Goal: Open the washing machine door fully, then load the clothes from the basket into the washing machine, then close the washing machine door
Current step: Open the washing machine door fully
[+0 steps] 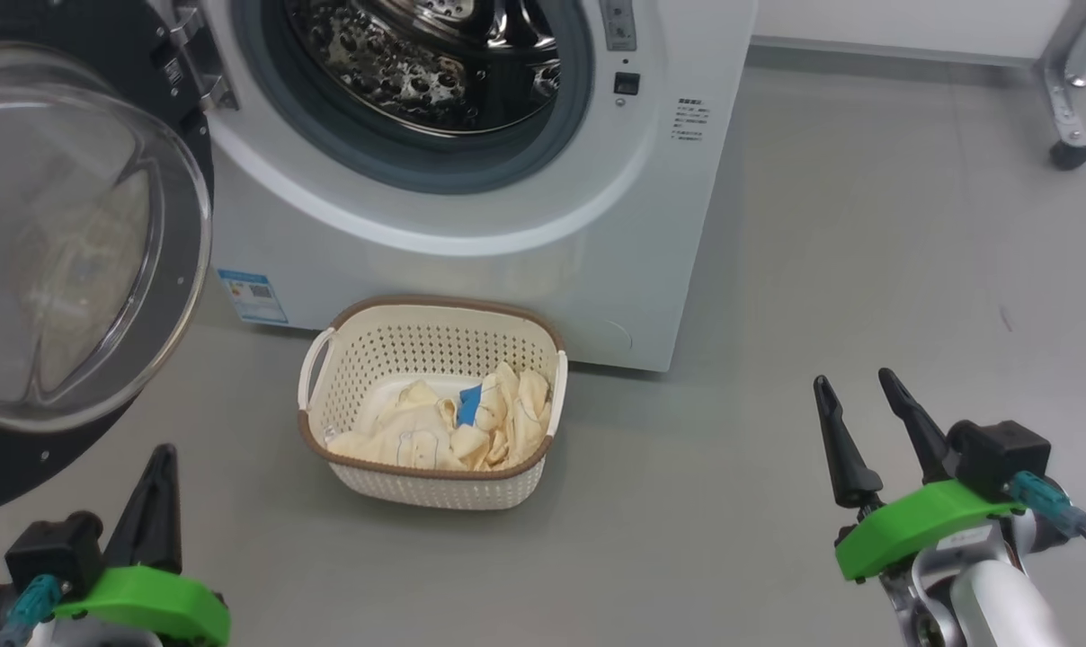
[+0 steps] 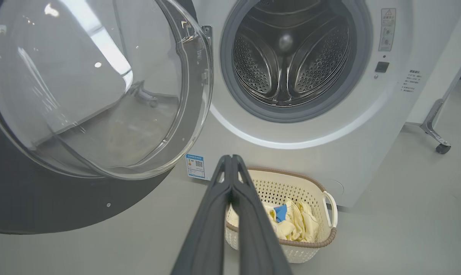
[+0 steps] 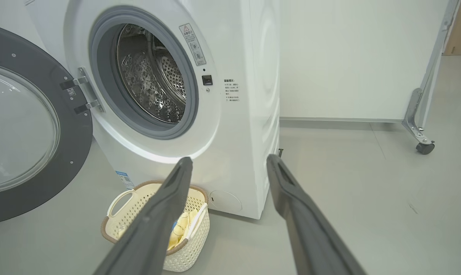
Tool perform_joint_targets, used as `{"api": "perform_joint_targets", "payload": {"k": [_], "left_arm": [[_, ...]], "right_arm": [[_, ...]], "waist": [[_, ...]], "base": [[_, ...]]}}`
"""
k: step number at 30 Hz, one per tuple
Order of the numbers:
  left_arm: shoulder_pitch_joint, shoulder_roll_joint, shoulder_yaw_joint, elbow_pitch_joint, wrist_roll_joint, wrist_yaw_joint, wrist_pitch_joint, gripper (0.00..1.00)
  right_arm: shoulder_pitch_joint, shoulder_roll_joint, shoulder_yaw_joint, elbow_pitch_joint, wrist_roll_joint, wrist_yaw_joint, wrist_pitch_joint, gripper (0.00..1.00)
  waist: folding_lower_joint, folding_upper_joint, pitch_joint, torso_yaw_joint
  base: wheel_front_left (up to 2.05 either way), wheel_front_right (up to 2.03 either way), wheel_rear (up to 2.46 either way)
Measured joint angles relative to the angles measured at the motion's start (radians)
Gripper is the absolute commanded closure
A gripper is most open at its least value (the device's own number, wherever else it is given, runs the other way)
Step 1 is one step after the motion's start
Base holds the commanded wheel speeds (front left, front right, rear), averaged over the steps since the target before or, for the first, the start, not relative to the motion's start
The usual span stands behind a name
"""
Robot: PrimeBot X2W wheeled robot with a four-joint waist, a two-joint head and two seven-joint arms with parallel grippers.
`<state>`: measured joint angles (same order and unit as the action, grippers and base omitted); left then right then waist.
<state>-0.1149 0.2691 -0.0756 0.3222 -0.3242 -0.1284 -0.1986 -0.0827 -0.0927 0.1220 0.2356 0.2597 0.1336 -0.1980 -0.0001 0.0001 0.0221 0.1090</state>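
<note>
Across the top of the head view stands the big white front-loading washing machine point(image 1: 507, 243), its steel perforated drum point(image 1: 435, 63) gleaming inside the grey seal point(image 1: 417, 166); the large round door point(image 1: 66, 243), glossy black rim around a bulging clear glass bowl, is swung wide open at the left edge, hinged on the machine's left side; below centre, just in front of the machine, sits the small cream perforated plastic basket point(image 1: 435, 490), upright, brown-rimmed, with a white handle on each side; inside it, pale cream-yellow clothes point(image 1: 417, 440) lie crumpled, a bright blue patch point(image 1: 469, 404) showing among them.

Grey floor point(image 1: 867, 225): washing machine point(image 1: 525, 261), basket point(image 1: 435, 346), perhaps wheeled stand point(image 1: 1070, 151).
</note>
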Motion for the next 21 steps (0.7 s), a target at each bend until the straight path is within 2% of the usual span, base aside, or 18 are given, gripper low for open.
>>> {"api": "perform_joint_targets", "payload": {"k": [14, 15, 17, 18, 19, 21], "left_arm": [[0.084, -0.053, -0.039, -0.127, -0.012, 0.003, -0.023, 1.00], [0.084, -0.056, -0.041, -0.131, -0.013, 0.003, -0.030, 0.95], [0.087, -0.056, -0.050, -0.133, -0.004, 0.006, -0.031, 0.45], [0.093, -0.057, -0.053, -0.135, 0.000, 0.007, -0.034, 0.10], [0.100, -0.059, -0.055, -0.140, 0.000, 0.007, -0.039, 0.00], [0.115, -0.065, -0.063, -0.145, 0.003, 0.007, -0.043, 0.00]], "right_arm": [[0.016, 0.010, -0.015, -0.026, 0.004, 0.000, -0.006, 0.00], [0.016, 0.011, -0.017, -0.027, 0.004, 0.000, -0.006, 0.00], [0.016, 0.011, -0.021, -0.032, 0.003, 0.000, -0.006, 0.00], [0.016, 0.012, -0.021, -0.033, 0.003, 0.000, -0.006, 0.00], [0.016, 0.012, -0.021, -0.033, 0.003, 0.000, -0.006, 0.00], [0.016, 0.013, -0.022, -0.037, 0.003, 0.000, -0.006, 0.00]], "waist": [[0.0000, 0.0000, -0.036, -0.103], [0.0000, 0.0000, -0.036, -0.106], [0.0000, 0.0000, -0.036, -0.112], [0.0000, 0.0000, -0.036, -0.114], [0.0000, 0.0000, -0.035, -0.116], [0.0000, 0.0000, -0.034, -0.121]], "base": [[0.00, 0.00, 0.00], [0.00, 0.00, 0.00], [0.00, 0.00, 0.00], [0.00, 0.00, 0.00], [0.00, 0.00, 0.00], [0.00, 0.00, 0.00]]}}
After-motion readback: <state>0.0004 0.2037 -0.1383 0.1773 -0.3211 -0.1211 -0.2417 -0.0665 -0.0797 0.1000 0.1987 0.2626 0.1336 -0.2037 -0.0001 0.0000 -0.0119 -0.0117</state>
